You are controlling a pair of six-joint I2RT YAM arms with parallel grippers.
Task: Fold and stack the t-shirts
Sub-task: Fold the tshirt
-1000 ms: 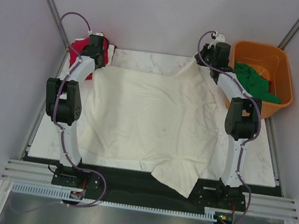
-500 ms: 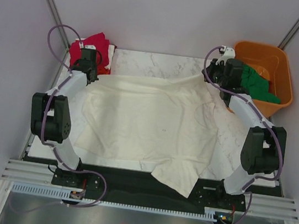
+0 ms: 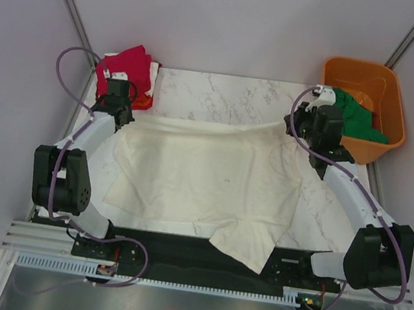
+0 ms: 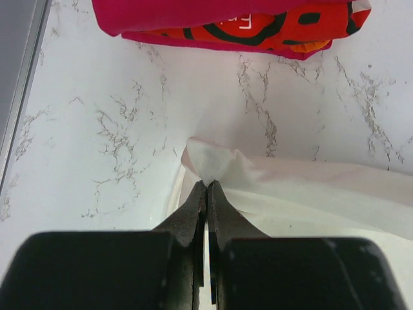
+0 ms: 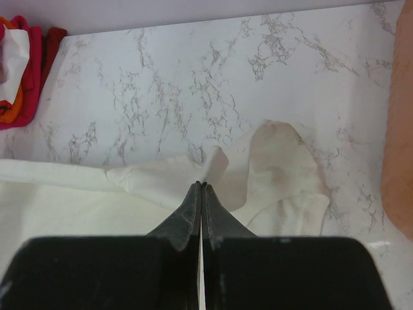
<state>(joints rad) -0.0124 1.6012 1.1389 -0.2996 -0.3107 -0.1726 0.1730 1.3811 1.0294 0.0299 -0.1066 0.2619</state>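
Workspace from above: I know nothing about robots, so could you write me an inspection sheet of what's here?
Surface: marbled white table.
Job's things: cream-white t-shirt spread out, part hanging over the near edge; crimson red shirt on orange-red shirt, far left corner; dark green shirt in the tub.
Clutter: orange tub at the far right corner.
Grippers: left gripper and right gripper each shut on the cream-white t-shirt's far edge.
Cables: purple cables loop along both arms.
Surroundings: pale walls; metal rail in front.
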